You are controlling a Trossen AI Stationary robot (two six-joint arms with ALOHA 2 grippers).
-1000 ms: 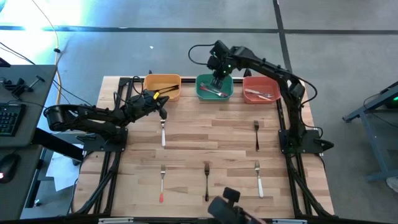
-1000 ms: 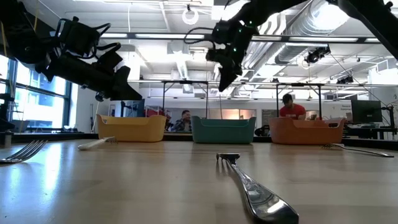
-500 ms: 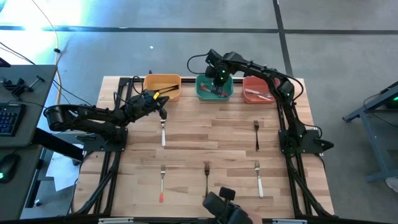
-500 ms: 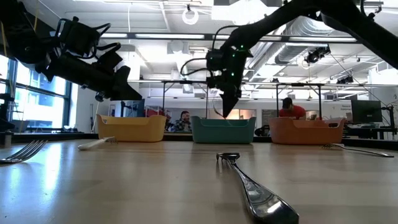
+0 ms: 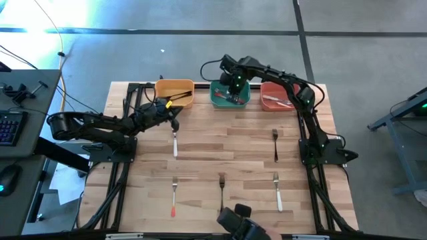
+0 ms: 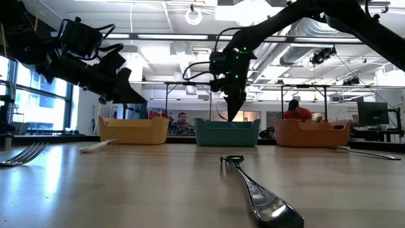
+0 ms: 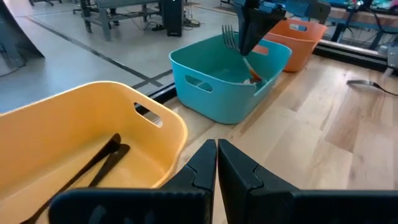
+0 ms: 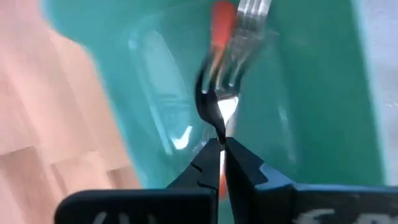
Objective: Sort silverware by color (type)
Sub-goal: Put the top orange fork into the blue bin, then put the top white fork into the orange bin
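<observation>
My right gripper (image 5: 233, 83) points down into the green bin (image 5: 230, 100) and is shut on a fork (image 8: 216, 106); other red-orange-handled silverware (image 8: 221, 28) lies in that bin. My left gripper (image 5: 173, 117) is shut and empty. It hovers beside the yellow bin (image 5: 175, 90), just above the head of a white-handled fork (image 5: 175, 142) that lies flat on the table. Black-handled pieces (image 7: 93, 168) lie in the yellow bin, and silverware (image 5: 277, 101) lies in the red bin (image 5: 279, 88). My right gripper pinches the fork at its neck (image 8: 217, 132), just behind the head, between the two fingertips. The fingers come from above, pointing down into the green bin. The head sticks out past the fingertips. Whether the fork touches the bin's contents, I cannot tell.
Several more forks lie flat on the wooden table: a black-handled one (image 5: 275, 145) at the right, then a red-handled (image 5: 173, 197), a black-handled (image 5: 221, 193) and a white-handled one (image 5: 277, 191) along the near edge. The three bins stand in a row at the far edge.
My right gripper has come down from above the green bin into its opening, carrying the fork with it. My left arm has kept its place.
</observation>
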